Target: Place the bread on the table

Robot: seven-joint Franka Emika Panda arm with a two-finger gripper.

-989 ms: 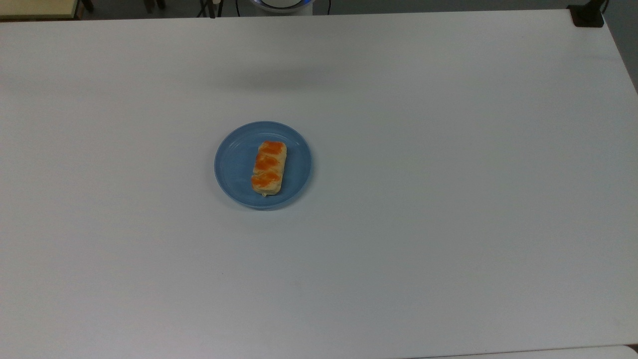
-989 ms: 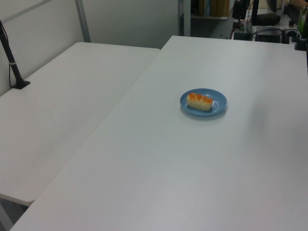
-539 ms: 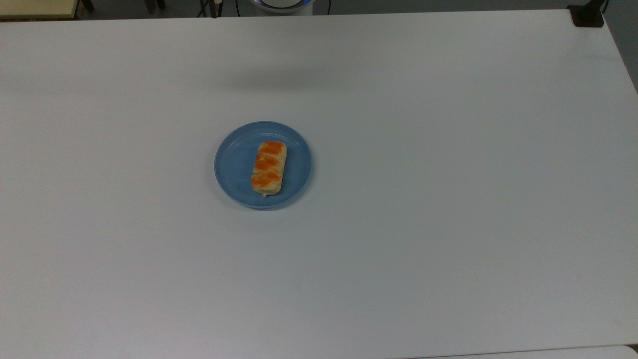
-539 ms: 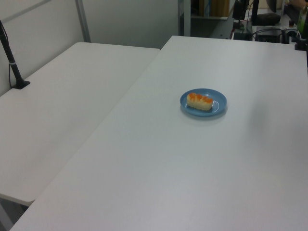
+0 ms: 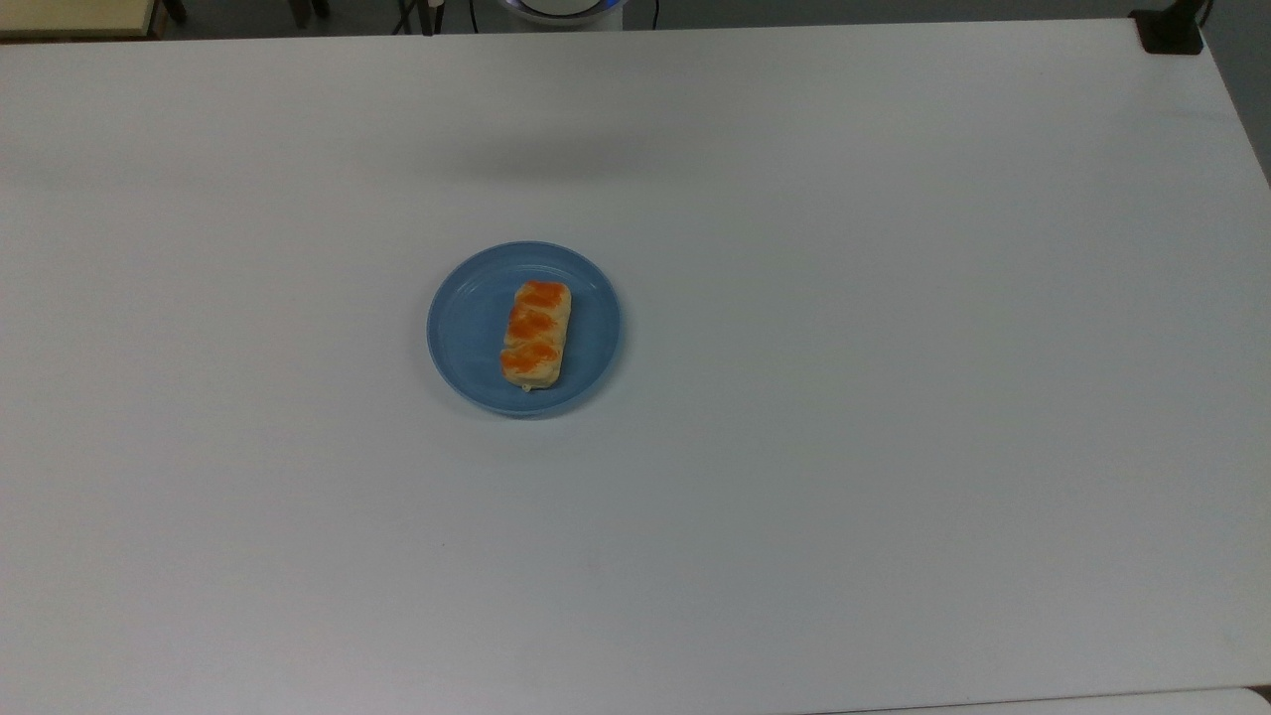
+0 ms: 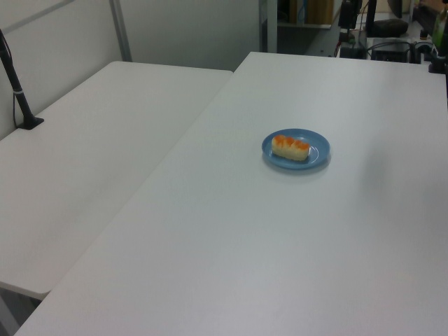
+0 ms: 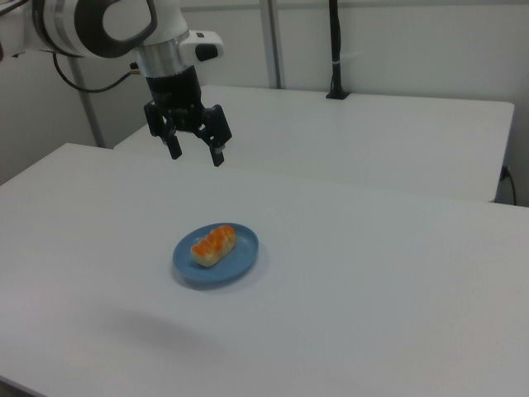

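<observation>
White counter (image 5: 894,397) carries 1 blue plate (image 5: 467,328) with the bread (image 5: 536,334) lying on it. In the right view the gripper (image 7: 197,153) hangs high above the plate's far left, jaws spread apart, grasping nothing.

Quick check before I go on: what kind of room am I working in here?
Probably a robotics lab or office workspace, not a kitchen: plain white tables pushed together, partition walls behind, and a gripper hanging open above a blue plate holding bread.
</observation>
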